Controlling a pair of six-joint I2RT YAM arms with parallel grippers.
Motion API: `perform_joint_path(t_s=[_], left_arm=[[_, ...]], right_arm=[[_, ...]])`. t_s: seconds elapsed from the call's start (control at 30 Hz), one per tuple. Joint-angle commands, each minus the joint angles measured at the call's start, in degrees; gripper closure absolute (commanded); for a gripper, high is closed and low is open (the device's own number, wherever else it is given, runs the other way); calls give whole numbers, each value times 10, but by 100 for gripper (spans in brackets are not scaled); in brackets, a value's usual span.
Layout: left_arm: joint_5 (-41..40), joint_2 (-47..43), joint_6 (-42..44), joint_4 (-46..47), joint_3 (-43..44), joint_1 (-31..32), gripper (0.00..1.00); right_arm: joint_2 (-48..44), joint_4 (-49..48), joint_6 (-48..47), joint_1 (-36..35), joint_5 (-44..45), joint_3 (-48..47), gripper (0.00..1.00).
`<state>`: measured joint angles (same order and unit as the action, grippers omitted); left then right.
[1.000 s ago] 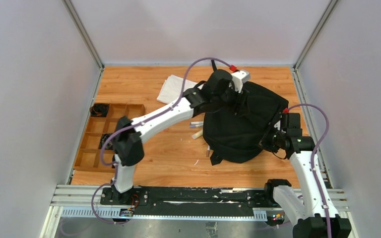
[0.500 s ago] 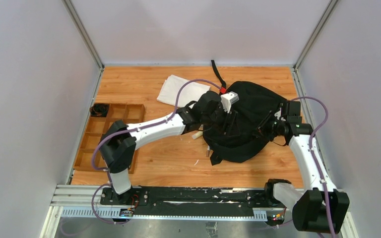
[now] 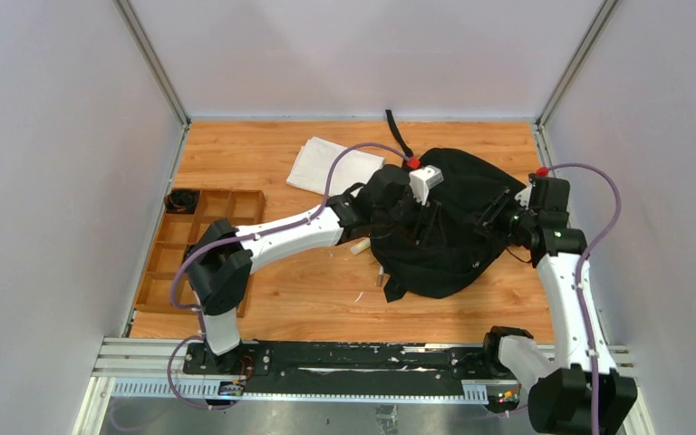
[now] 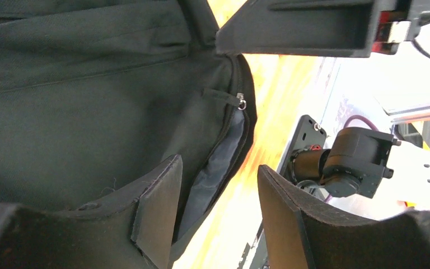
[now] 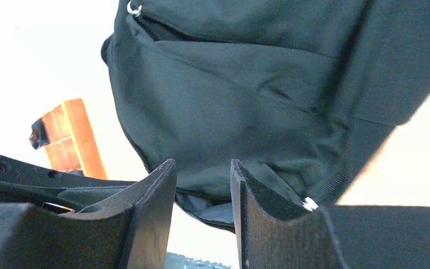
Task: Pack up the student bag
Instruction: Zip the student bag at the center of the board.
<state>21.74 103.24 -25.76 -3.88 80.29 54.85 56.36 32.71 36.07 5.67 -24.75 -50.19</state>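
Observation:
The student bag (image 3: pixel 449 231), a large black backpack, lies at the middle right of the table. My left gripper (image 3: pixel 420 220) hangs over its left half, jaws open. In the left wrist view the left gripper (image 4: pixel 218 210) straddles the bag's edge, where an open zipper (image 4: pixel 239 102) shows grey lining (image 4: pixel 215 168). My right gripper (image 3: pixel 500 220) is at the bag's right side by its open zipper. In the right wrist view the right gripper (image 5: pixel 203 207) stands narrowly open, with the bag (image 5: pixel 246 89) just beyond and nothing pinched.
A folded white cloth (image 3: pixel 331 166) lies at the back left. A wooden compartment tray (image 3: pixel 195 245) sits at the left edge. Pens and small sticks (image 3: pixel 360 246) lie by the bag's left side. A black strap (image 3: pixel 399 134) trails toward the back wall.
My left gripper came back from the bag's far top edge to over its left half. My right gripper moved up and farther back along the right side. The bag kept nearly the same shape.

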Motion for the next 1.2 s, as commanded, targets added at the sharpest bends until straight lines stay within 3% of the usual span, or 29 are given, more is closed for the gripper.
perform_joint_path(t_s=[0.0,0.13,0.23,0.57,0.83,1.17], left_arm=[[-48,25,-9,-41,56,39,42],[-86,54,-101,-87,99,79,43],[-98,70,-199,-46,88,88,44],[-137,157,-407,-25,119,91,36],[-174,187,-444,-31,150,92,37],[-168,232,-456,-44,204,87,47]], right_arm=[[-59,80,-55,52,81,-23,55],[-93,123,-71,130,98,-11,55],[-107,136,-78,168,108,-9,55],[-93,143,-89,181,109,-26,55],[-95,142,-90,182,98,-23,55],[-97,143,-87,181,82,-22,55]])
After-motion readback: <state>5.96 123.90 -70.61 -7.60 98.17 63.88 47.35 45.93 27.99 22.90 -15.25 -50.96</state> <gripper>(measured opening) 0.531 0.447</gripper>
